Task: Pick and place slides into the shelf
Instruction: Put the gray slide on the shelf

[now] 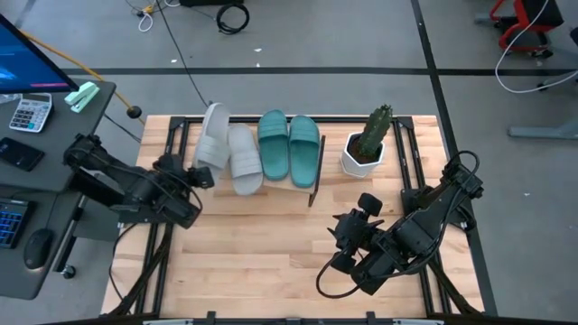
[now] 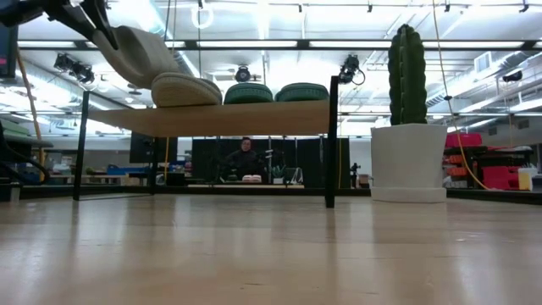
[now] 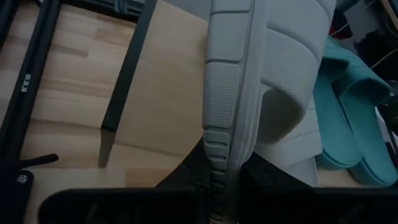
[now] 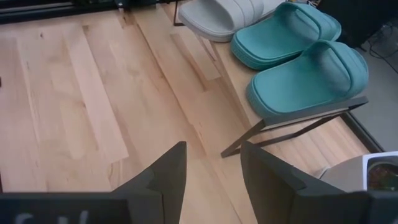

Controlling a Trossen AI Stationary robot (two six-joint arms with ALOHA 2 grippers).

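The left hand (image 1: pixel 200 177) sits at the left end of the shelf (image 1: pixel 298 188), its fingers (image 3: pixel 193 177) clamped on the edge of one light grey slide (image 1: pixel 214 135). In the left wrist view the ribbed sole edge of that slide runs straight up from between the two dark fingers, so the slide stands on its side rather than flat. From the low view it is tilted, lifted at the outer end and leaning down against the second grey slide (image 1: pixel 245 160), which lies flat on the shelf's plank. The held slide stays within the left end of the shelf.

Just beside the flat grey slide lie the two teal slides (image 1: pixel 289 148), side by side and flat, filling the shelf's middle and right part. All four slides are at the shelf; three rest on it.

The right hand (image 1: pixel 348 236) hovers over the bare counter (image 1: pixel 253 262) in front of the shelf's right end, well apart from the slides. Its fingers (image 4: pixel 168 174) stand apart with nothing between them, and its wrist view looks across the counter to the teal pair.

A potted cactus (image 1: pixel 368 140) in a white pot stands on the counter to the right of the shelf.
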